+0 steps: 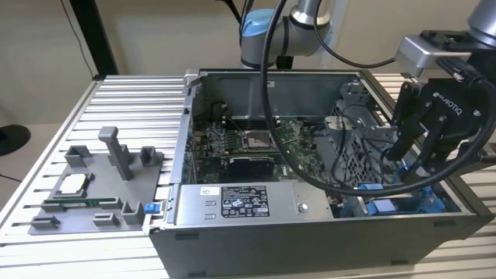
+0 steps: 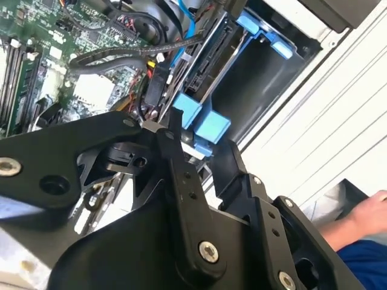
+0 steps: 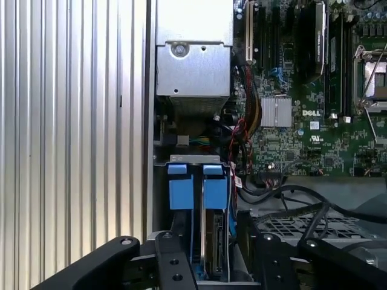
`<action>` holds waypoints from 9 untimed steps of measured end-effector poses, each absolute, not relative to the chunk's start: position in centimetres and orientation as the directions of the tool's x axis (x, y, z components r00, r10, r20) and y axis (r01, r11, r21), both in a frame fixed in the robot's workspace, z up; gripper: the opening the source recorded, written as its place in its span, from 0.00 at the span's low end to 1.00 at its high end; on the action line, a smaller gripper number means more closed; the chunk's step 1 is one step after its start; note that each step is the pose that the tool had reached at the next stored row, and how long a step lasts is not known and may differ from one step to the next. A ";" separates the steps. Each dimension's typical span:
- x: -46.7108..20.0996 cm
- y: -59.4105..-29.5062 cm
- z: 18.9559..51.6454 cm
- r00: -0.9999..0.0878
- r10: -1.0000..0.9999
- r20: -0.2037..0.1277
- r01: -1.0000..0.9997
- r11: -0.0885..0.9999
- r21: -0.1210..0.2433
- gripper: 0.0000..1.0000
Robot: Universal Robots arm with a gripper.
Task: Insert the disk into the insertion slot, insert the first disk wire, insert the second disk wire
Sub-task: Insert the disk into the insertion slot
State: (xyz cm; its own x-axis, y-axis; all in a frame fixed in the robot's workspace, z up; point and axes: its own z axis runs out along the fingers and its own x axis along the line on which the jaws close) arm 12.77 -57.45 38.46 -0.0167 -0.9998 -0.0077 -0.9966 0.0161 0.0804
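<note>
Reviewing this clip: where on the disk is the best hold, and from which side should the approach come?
Probably across the thin width of the disk, near its paired blue tabs, coming down through the open side of the case. The disk stands on edge, so its narrow edge faces that opening, while cables crowd one flat face.

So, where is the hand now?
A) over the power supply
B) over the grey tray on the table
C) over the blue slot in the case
C: in the exterior view the hand is just above the slot, far from the tray.
</note>
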 end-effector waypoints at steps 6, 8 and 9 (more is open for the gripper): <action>12.8 -57.3 38.9 -0.016 -1.000 -0.011 -0.998 0.016 0.056 1.00; 12.8 -57.3 39.7 -0.016 -1.000 -0.011 -0.998 0.016 0.056 1.00; 12.8 -57.2 39.9 -0.016 -1.000 -0.012 -0.998 0.016 0.056 1.00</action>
